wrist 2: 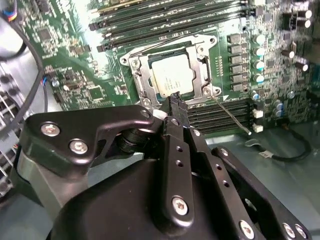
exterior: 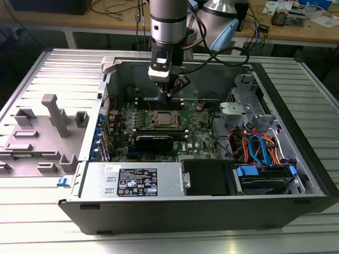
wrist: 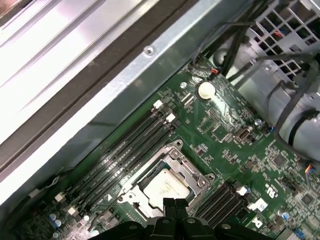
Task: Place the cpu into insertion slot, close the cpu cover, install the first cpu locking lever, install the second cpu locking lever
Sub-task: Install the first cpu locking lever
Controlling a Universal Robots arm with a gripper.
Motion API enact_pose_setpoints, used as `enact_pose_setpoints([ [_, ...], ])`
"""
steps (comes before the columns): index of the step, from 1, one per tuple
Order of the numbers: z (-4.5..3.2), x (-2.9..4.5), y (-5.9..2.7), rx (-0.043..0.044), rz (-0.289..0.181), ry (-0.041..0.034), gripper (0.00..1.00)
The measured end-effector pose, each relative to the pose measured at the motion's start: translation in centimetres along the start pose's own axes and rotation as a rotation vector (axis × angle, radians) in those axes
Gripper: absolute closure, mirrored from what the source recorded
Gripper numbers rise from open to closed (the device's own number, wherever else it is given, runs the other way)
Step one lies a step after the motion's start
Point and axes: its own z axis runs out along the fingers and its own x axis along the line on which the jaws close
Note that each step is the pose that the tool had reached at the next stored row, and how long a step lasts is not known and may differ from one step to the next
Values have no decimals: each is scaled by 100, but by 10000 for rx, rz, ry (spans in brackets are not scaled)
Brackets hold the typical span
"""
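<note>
Silver cpu [wrist 2: 172,80] w/ pincer [wrist 2: 175,100] close by

This looks like a robotics lab or electronics workshop: an open PC case [exterior: 185,211] lies on a slotted aluminium table [exterior: 58,233], and a wooden bench [exterior: 106,24] across the frame's top carries cables [exterior: 119,9] and small electronics [exterior: 288,17].

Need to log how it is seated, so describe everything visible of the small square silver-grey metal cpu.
The small square cpu has a flat, dull silver-grey metal top with faint print. It lies level in the silver-rimmed insertion slot on the green motherboard, framed by the thin silver metal cpu cover lying flat around it. The black gripper, shut, hangs over one edge; whether it touches cannot be told.
</note>
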Motion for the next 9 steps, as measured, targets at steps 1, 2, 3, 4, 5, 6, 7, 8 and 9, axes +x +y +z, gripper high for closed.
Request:
enact_pose_setpoints([
  [1,0,0,0,-12,-238,1,89],
  [2,0,0,0,-21,-392,2,89],
  [3,0,0,0,-28,-531,3,89],
  [4,0,0,0,-36,-654,3,89],
  [5,0,0,0,-44,-818,4,89],
  [6,0,0,0,-51,-949,5,89],
  [7,0,0,0,-58,-1064,5,89],
  [8,0,0,0,-65,-1202,6,89],
  [9,0,0,0,-73,-1347,7,89],
])
